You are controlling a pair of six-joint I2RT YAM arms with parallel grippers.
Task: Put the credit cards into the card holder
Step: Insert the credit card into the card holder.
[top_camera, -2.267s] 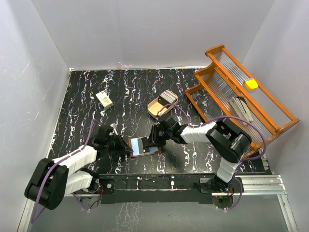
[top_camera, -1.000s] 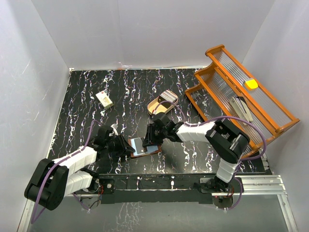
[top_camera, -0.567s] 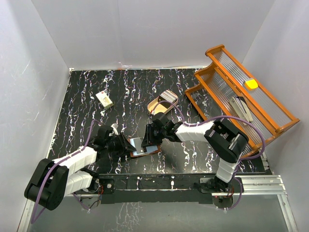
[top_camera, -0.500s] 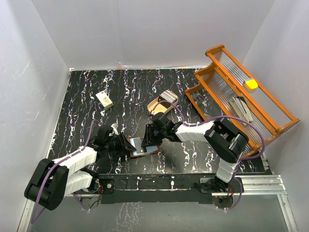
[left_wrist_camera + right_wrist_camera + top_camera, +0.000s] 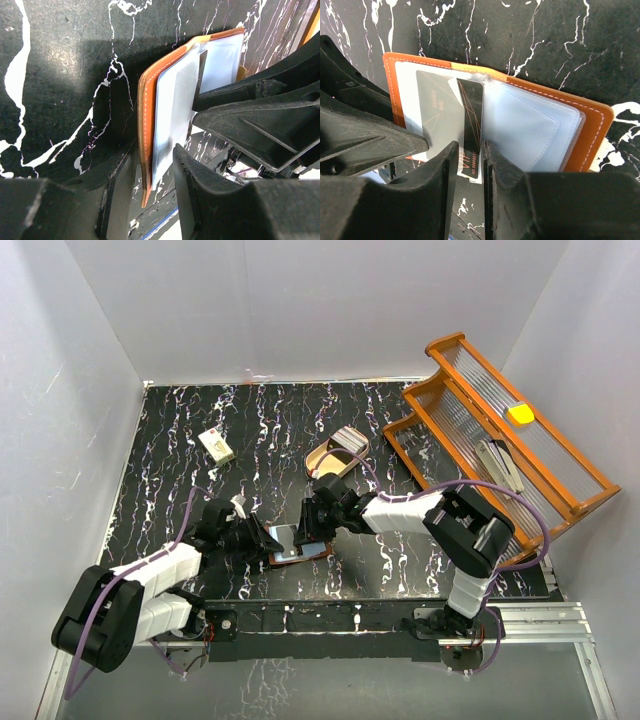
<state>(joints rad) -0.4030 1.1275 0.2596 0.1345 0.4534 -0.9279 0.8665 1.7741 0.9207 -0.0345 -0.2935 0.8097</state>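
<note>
Card holder (image 5: 296,543) lies open, lining up, on the tabletop (image 5: 180,440), toward 6 o'clock between the two arms.

Left gripper (image 5: 152,152) reaches in from 9 o'clock. Its fingers (image 5: 200,190) straddle the holder's left edge, with the leather cover and one clear sleeve between them. Cannot tell whether they clamp or only flank it. Judged purpose: stop the holder sliding and keep the pocket mouth exposed.

Right gripper (image 5: 470,146) comes from 3 o'clock. Its fingers (image 5: 432,185) are part open over a dark credit card (image 5: 470,125), one at its exposed long edge. The far end appears to be under the sleeve, looking grey through it. Pushing on the exposed edge leaves the leading edge free to slide.

Step in hand: pushing this card home. Risk: it catches on the sleeve lip.

Remaining cards (image 5: 347,438) wait at the beige tray (image 5: 312,465), 1 o'clock of the holder.
</note>
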